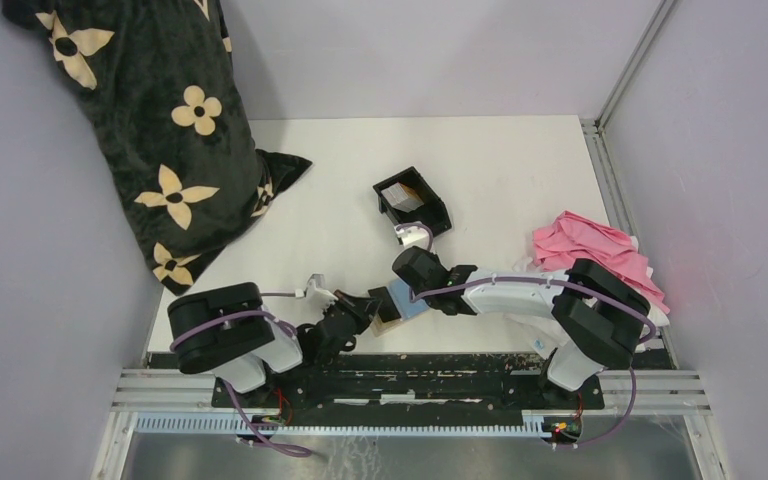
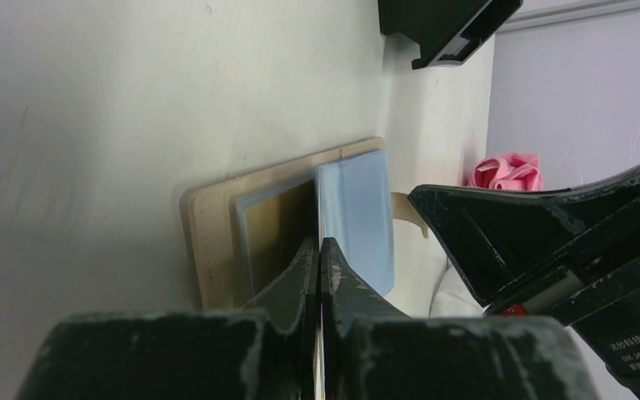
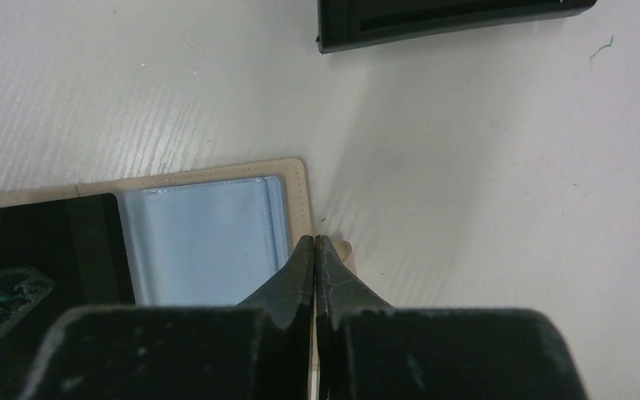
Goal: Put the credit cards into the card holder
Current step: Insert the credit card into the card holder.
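One card holder pinched by left tool; right tool closed; one tray

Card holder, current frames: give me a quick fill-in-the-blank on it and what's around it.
1. The card holder lies ___ on the table.
2. The left pincer and the right pincer are both ___.
3. The card beside the blue panel is ___ in colour.
4. The crumpled cloth on the right is ___.
Missing words: open; shut; golden-yellow; pink.
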You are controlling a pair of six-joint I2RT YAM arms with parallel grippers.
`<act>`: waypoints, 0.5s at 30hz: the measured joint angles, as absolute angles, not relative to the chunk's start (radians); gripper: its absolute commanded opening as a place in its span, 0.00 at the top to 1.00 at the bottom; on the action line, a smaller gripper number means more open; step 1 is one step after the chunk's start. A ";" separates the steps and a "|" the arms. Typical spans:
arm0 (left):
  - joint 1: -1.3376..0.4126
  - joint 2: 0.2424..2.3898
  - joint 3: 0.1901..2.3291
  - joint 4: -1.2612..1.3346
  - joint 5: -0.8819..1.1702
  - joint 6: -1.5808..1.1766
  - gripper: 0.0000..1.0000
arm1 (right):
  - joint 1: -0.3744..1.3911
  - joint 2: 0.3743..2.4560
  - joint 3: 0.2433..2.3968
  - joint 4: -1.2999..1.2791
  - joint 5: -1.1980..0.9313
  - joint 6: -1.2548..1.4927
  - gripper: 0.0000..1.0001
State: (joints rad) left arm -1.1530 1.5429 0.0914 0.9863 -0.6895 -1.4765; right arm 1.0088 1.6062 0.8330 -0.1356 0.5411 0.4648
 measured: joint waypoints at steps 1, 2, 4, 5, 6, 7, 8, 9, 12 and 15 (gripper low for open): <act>-1.145 1.560 0.092 1.003 -0.687 -1.477 0.97 | 1.006 1.606 0.830 -0.136 0.541 0.468 0.99; -1.138 1.575 0.093 1.019 -0.683 -1.477 0.97 | 1.003 1.606 0.826 -0.136 0.542 0.472 0.99; -1.122 1.606 0.096 1.054 -0.675 -1.477 0.97 | 0.999 1.606 0.820 -0.136 0.542 0.478 0.99; -1.116 1.617 0.097 1.066 -0.672 -1.477 0.97 | 0.997 1.606 0.818 -0.138 0.542 0.480 0.99; -1.108 1.629 0.098 1.082 -0.669 -1.477 0.97 | 0.995 1.606 0.816 -0.137 0.541 0.483 0.99; -1.101 1.638 0.098 1.095 -0.665 -1.477 0.97 | 0.993 1.606 0.813 -0.138 0.541 0.486 0.99; -1.093 1.645 0.098 1.108 -0.659 -1.476 0.97 | 0.991 1.606 0.810 -0.138 0.541 0.490 0.99; -1.085 1.652 0.098 1.119 -0.651 -1.476 0.97 | 0.990 1.607 0.807 -0.138 0.541 0.493 0.99; -1.061 1.662 0.099 1.139 -0.635 -1.475 0.97 | 0.986 1.615 0.803 -0.140 0.538 0.502 0.99; -1.037 1.668 0.105 1.150 -0.616 -1.474 0.97 | 0.986 1.623 0.799 -0.139 0.532 0.514 0.99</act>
State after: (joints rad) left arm -1.0367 1.6684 0.1047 1.1496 -0.6159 -1.4738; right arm 0.9859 1.6226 0.7994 -0.1390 0.5316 0.5140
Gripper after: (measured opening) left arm 0.045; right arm 0.013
